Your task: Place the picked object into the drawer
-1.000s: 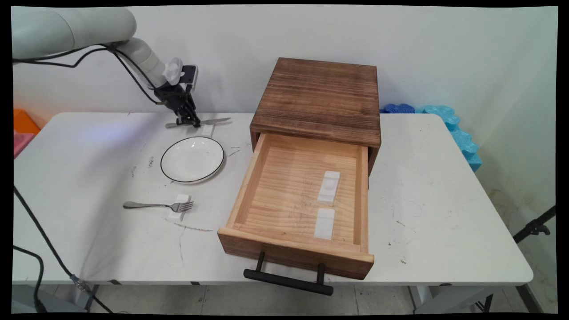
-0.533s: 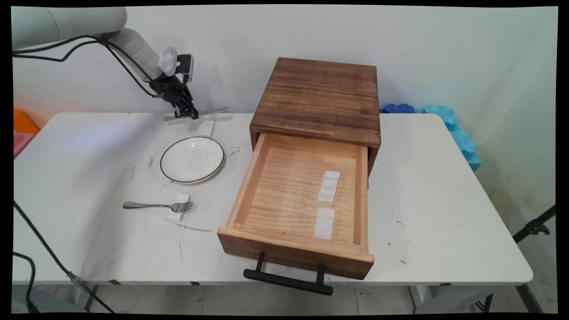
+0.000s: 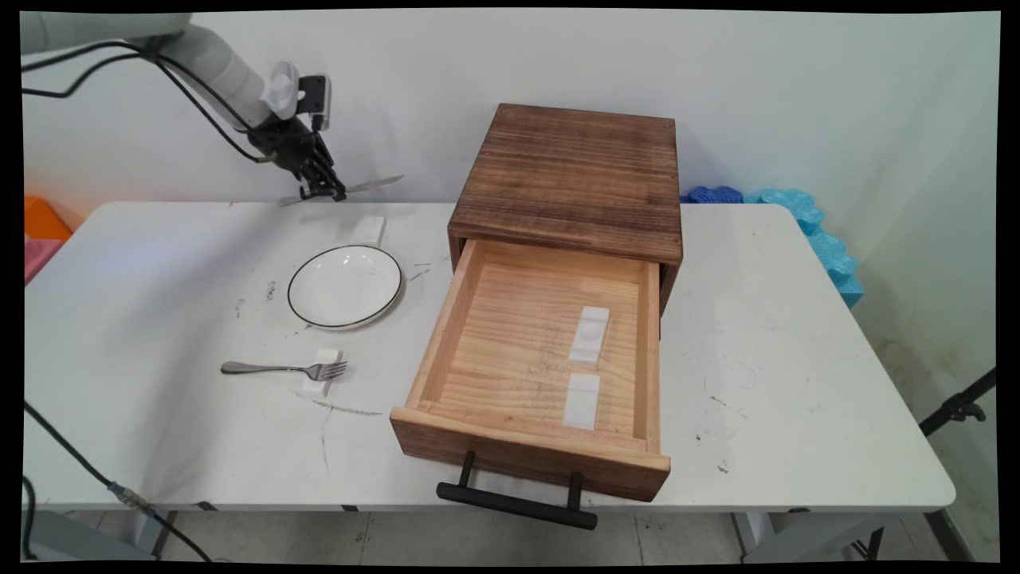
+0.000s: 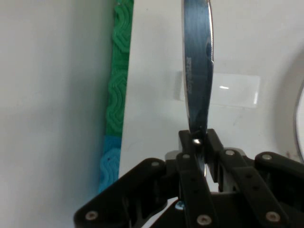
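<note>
White robot arm reaching in from the upper left, black cables hanging from it, wrist angled downward to the right; its black two-finger tool (image 3: 323, 191) (image 4: 198, 142) is raised, fingers (image 4: 190, 164) pinched close together around a thin blade

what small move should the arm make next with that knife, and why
Probably carry it right, toward the open drawer. The pincer is shut on the knife, lifted clear of its white rest, and two white rests lie in the drawer.
</note>
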`<state>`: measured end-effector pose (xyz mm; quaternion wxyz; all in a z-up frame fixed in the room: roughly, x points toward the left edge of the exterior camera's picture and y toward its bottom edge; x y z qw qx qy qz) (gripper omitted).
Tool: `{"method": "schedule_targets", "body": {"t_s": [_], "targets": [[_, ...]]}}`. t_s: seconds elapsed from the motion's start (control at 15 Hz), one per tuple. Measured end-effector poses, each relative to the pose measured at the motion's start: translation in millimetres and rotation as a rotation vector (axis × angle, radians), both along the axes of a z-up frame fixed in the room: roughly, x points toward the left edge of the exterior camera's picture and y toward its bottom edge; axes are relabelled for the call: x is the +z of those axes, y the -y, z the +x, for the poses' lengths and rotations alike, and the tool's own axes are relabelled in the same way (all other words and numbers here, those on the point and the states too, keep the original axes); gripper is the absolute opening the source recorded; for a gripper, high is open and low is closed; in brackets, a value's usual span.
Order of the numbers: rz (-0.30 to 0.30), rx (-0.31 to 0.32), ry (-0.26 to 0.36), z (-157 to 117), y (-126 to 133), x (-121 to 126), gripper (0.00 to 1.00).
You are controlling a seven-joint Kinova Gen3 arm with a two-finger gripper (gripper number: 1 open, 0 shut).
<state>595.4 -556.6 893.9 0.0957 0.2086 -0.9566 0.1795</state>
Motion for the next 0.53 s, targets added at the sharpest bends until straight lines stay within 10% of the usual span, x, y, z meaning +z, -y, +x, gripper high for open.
{"method": "schedule_targets", "body": {"t_s": [0.53], "targets": [[-0.013, -0.063, -0.011, -24.0, -54.8, 50.3, 0.00]]}}
